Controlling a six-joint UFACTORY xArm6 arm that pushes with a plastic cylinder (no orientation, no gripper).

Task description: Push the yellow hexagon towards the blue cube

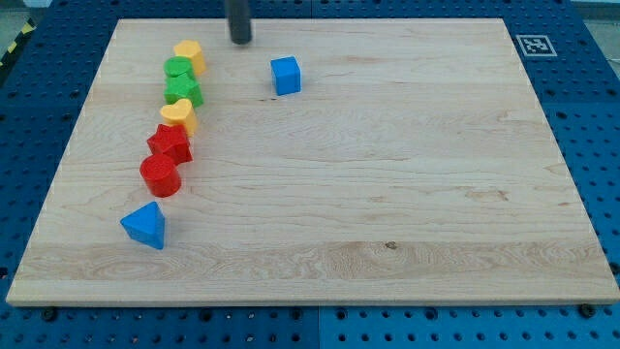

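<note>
The blue cube (286,75) sits on the wooden board (387,194) near the view's top, left of centre. Two yellow blocks lie in a column of blocks at the view's left. The upper yellow one (190,55) heads the column. The lower yellow one (179,114), which looks heart-shaped, sits mid-column, left of and below the blue cube. My tip (238,40) stands at the board's top edge, between the upper yellow block and the blue cube, touching neither.
The column also holds a green block (178,69), a green star (184,91), a red star (170,143) and a red cylinder (161,175). A blue triangle (145,225) lies below them. A marker tag (533,45) sits at the board's top right corner.
</note>
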